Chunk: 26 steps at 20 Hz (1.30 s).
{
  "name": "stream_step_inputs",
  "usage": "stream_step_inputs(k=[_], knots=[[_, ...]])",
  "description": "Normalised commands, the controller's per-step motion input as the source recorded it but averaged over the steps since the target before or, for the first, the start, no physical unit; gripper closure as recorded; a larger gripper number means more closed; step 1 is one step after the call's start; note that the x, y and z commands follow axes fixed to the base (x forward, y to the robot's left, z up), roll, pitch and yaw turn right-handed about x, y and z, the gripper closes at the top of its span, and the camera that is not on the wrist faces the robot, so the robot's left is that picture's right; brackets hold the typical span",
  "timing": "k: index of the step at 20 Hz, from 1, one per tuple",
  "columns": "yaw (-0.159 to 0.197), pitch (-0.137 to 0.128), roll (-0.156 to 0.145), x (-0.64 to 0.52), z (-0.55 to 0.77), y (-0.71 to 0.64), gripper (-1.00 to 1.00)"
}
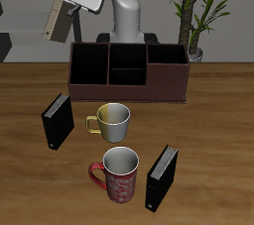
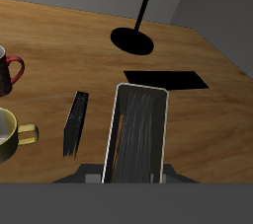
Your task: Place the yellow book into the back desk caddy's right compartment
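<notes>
In the exterior view we saw the claw raised well above the counter, behind the far end of the back desk caddy, closed on the yellow book, which hung tilted in the air. The left compartment lay open and dark below it. In front of the caddy stood a yellow mug, a red patterned mug and two upright black books.

In the wrist view we saw the yellow book gripped between the fingers, its pale page edges facing the camera. Beyond it, one black book stood on the counter beside the yellow mug, with the red mug farther off.
</notes>
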Motion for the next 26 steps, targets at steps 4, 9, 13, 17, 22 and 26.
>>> stream_step_inputs(k=[4,9,13,17,22,26], knots=[[0.028,0.029,0.043,-0.10,0.09,0.35,1.00],[0.038,0.070,0.049,-0.17,-0.05,0.42,1.00],[0.038,0.090,0.026,-0.12,-0.23,0.31,1.00],[0.032,0.114,0.014,-0.05,-0.26,0.18,1.00],[0.027,0.083,0.040,-0.07,-0.17,0.28,1.00],[0.093,0.049,0.048,-0.13,-0.21,0.41,1.00]])
